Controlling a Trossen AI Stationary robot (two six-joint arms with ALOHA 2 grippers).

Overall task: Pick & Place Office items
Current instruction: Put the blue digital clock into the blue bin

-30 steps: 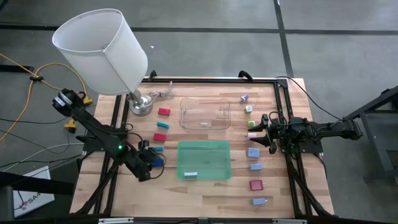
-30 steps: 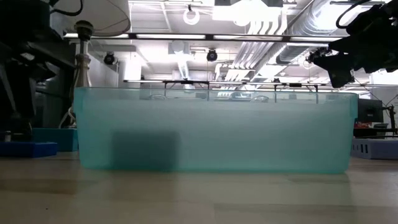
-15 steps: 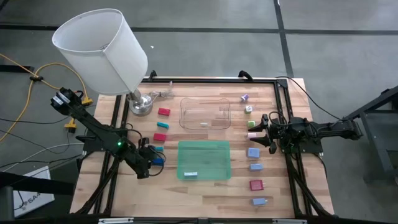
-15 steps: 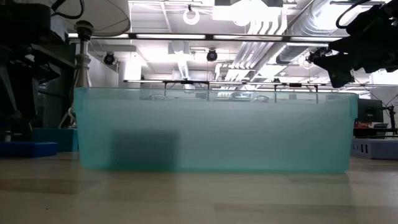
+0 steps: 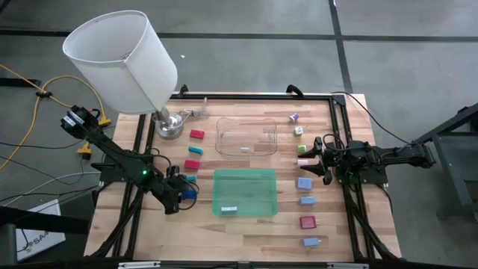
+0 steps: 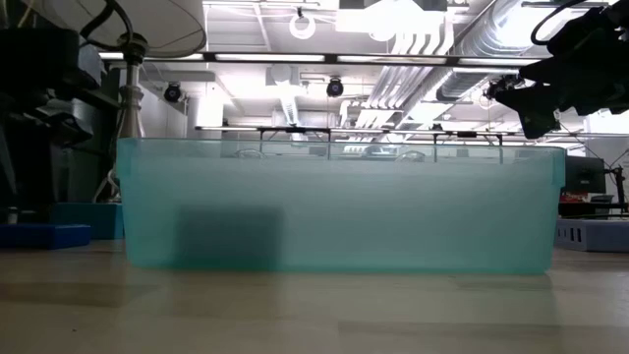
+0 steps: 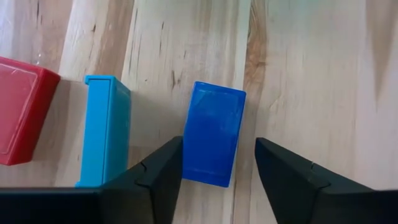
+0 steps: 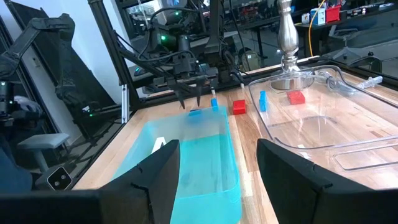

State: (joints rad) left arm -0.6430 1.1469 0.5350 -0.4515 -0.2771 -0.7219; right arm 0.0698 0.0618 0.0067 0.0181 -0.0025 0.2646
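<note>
The office items are small coloured blocks lying flat on the wooden table. A dark blue block [image 7: 214,134] lies between the fingers of my open left gripper [image 7: 217,155], which slants down at it left of the green tray [image 5: 245,179]. Beside it lie a teal block [image 7: 106,130] and a red block [image 7: 22,118]. One more teal block and one more red block [image 5: 197,134] lie farther back. A pale block [image 5: 229,210] lies in the green tray. My right gripper [image 5: 317,159] hangs open and level over the right side, among several more blocks [image 5: 304,182]. My left gripper has one finger [image 7: 165,165] right at the blue block's long side [image 7: 186,146]; I cannot tell whether it touches. A strip of bare wood shows between the block and the other finger [image 7: 277,168]. The block lies flat on the table.
A clear plastic tray [image 5: 246,136] stands behind the green one. A lamp with a white shade [image 5: 119,60] and a metal foot [image 5: 169,123] stands at the far left corner. A black frame [image 5: 336,112] runs round the table's edges.
</note>
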